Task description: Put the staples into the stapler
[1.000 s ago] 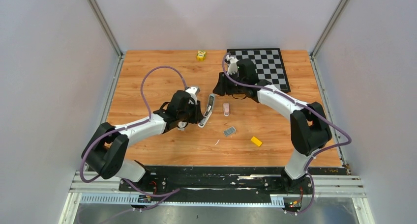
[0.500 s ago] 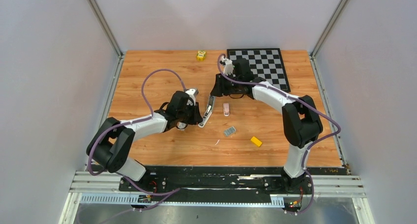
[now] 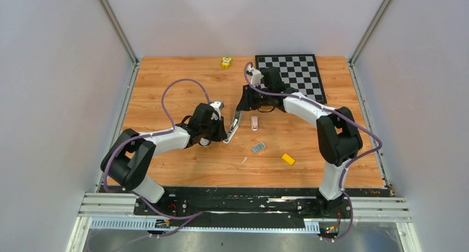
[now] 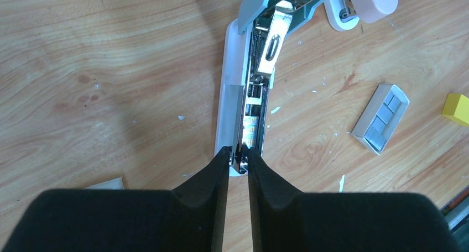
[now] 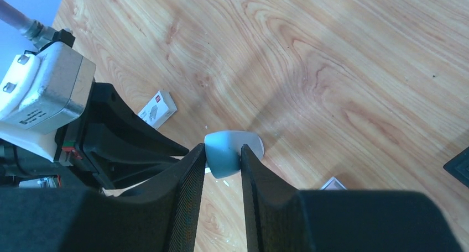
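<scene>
Your right gripper [image 5: 222, 152] has moved in and pinches the stapler [image 4: 229, 97] by its lid; your left gripper [image 4: 238, 154] has just closed at the front end of its magazine. The staples [image 3: 258, 147] lie on the table nearby, not far from a yellow block [image 3: 288, 158].

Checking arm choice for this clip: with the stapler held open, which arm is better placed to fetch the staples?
Probably left. The left gripper pinches the near end of the stapler, close to the staples; the right gripper holds its cover up.
</scene>
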Robot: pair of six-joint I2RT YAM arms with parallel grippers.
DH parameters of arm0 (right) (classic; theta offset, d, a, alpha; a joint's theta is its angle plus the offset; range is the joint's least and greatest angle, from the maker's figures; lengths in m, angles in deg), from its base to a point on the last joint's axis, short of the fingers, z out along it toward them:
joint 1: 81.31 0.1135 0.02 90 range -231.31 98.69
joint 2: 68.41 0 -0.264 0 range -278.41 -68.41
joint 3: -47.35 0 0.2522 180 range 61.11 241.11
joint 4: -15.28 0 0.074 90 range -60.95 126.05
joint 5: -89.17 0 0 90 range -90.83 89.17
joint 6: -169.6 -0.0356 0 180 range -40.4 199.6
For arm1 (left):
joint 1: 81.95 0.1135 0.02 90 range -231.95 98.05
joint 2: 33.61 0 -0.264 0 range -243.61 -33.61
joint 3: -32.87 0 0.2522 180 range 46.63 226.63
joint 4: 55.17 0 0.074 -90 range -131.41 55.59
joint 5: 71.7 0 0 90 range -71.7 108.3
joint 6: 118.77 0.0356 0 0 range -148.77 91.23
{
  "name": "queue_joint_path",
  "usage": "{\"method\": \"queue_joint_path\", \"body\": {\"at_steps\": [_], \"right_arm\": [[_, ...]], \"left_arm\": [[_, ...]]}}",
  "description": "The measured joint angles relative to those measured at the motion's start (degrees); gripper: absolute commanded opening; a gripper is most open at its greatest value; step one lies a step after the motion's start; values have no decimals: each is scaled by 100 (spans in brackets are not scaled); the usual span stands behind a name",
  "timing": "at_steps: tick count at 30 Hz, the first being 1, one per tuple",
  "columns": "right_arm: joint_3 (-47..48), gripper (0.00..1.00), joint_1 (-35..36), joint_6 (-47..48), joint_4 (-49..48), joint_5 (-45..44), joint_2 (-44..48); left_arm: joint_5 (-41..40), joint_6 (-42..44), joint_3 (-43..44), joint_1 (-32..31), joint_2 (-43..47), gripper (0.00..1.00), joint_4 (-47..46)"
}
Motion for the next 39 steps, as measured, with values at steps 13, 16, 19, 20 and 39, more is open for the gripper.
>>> {"method": "queue_joint_path", "body": {"at_steps": [13,16,19,20,39], "right_arm": [[-691,42,330,-13,9,-87,660],[-826,43,442,-44,7,-173,796],[-953,43,525,-74,4,-236,881],[-990,43,546,-92,7,-264,898],[-1342,48,664,-1060,-15,-1001,1073]], "left_arm": [[-2,-2,0,0,-94,19,-214],[0,-4,2,0,-149,20,-251],[2,-11,2,0,-168,20,-271],[2,-24,2,0,-168,20,-278],[-761,-306,-46,4,1316,45,726]]}}
